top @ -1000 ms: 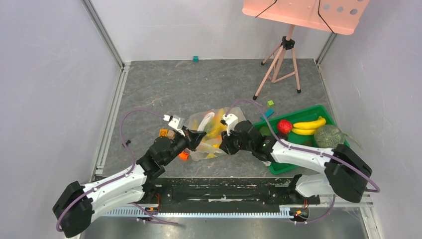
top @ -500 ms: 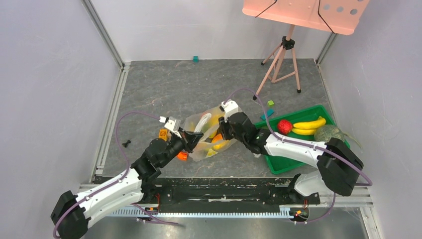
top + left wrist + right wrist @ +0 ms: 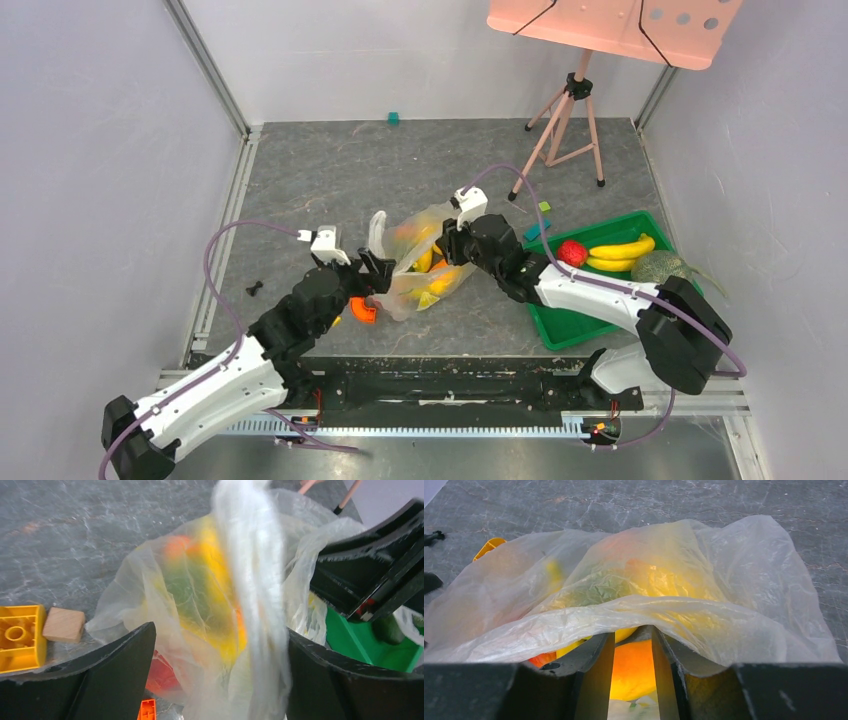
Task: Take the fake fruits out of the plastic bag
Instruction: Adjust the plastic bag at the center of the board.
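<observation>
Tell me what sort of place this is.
Likely a robot lab test booth: plain walls enclose the table, a tripod stands at the back, and fake fruits sit in a plastic bag.

we see pale lilac walls [image 3: 90, 150] at nine, twelve and three o'clock, a grey marbled floor [image 3: 400, 170], and at one o'clock a pink board [image 3: 610, 25] on a tripod [image 3: 565, 125].

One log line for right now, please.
plastic bag: fake fruits inside | left gripper: open, straddling bag | right gripper: under bag film, orange fruit at jaws, grip unclear
</observation>
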`<state>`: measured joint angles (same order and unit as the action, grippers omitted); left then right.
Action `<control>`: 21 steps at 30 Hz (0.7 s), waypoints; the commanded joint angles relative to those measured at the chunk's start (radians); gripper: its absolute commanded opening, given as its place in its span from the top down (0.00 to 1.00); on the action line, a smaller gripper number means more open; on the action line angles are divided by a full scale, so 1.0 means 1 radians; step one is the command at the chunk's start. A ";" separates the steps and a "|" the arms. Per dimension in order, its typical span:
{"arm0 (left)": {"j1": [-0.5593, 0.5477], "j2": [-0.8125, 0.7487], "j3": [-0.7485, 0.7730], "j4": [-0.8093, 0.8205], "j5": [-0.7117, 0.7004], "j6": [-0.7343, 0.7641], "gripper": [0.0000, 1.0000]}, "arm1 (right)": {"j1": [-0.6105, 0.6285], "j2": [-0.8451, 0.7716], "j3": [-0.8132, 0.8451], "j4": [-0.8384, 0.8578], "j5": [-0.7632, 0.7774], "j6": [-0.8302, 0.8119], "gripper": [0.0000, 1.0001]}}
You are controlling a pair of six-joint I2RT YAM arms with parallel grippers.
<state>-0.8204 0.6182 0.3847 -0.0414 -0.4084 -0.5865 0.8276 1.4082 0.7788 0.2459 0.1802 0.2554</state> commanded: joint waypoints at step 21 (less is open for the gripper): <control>-0.197 0.289 0.497 -0.163 0.036 0.209 0.85 | -0.082 -0.009 -0.015 0.117 -0.232 0.079 0.73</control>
<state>-0.9337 0.8585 0.8391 -0.2443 -0.3565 -0.4492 0.7547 1.4082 0.7700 0.3073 0.0006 0.3084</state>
